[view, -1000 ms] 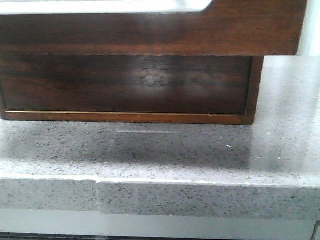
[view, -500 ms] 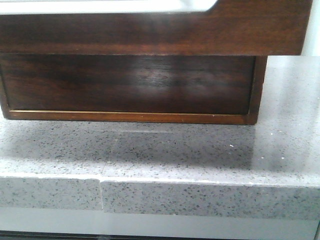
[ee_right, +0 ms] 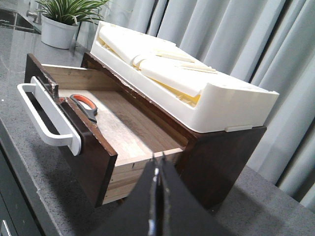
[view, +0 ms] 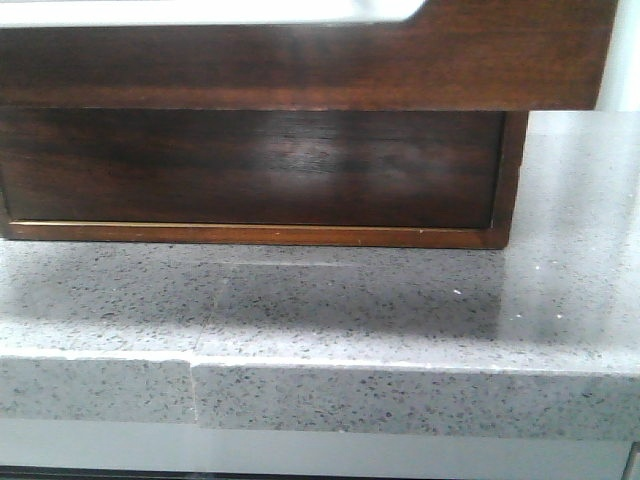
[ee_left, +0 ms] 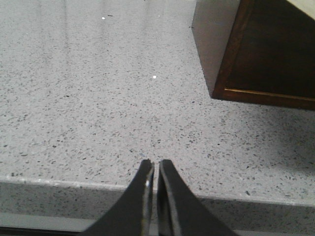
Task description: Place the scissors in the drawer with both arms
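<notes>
The drawer (ee_right: 93, 152) stands pulled out of the dark brown cabinet, with a white handle (ee_right: 49, 123) on its front. The scissors (ee_right: 84, 105), grey with orange-lined loops, lie on the drawer's wooden floor near the front. In the front view the drawer front (view: 300, 65) fills the top, with the white handle (view: 200, 10) along its upper edge. My right gripper (ee_right: 158, 156) is shut and empty, beside the open drawer's side. My left gripper (ee_left: 155, 162) is shut and empty over the counter's front edge, apart from the cabinet corner (ee_left: 266, 54).
A white tray (ee_right: 211, 98) of cream parts sits on top of the cabinet. A potted plant (ee_right: 64, 19) stands behind it, with grey curtains beyond. The grey speckled counter (view: 400, 300) has a seam (view: 192, 390) in its front edge.
The front view shifted slightly to one side and came back. The drawer front and cabinet stand as before.
</notes>
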You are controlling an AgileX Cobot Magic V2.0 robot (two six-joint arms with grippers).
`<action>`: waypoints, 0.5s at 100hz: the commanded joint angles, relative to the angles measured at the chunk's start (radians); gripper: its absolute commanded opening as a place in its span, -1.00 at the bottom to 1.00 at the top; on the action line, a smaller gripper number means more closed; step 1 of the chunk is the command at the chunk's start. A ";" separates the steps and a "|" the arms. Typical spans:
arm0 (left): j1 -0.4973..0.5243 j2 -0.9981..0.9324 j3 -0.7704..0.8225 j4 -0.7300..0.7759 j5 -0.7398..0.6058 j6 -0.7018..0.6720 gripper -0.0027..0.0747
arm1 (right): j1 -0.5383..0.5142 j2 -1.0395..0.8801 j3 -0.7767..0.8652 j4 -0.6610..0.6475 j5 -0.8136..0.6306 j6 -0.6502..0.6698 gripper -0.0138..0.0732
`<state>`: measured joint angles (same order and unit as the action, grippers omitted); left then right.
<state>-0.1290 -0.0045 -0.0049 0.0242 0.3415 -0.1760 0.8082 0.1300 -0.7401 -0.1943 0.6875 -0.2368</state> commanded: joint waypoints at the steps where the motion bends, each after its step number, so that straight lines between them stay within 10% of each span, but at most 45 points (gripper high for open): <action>1: 0.002 -0.032 0.021 -0.017 -0.045 -0.011 -0.98 | 0.000 0.016 -0.017 -0.018 -0.083 -0.001 -0.83; 50: 0.002 -0.032 0.021 -0.017 -0.045 -0.011 -0.98 | -0.120 0.012 0.045 -0.120 -0.074 0.023 -0.83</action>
<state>-0.1290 -0.0045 -0.0049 0.0236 0.3415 -0.1760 0.7592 0.1265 -0.7102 -0.2418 0.6875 -0.2368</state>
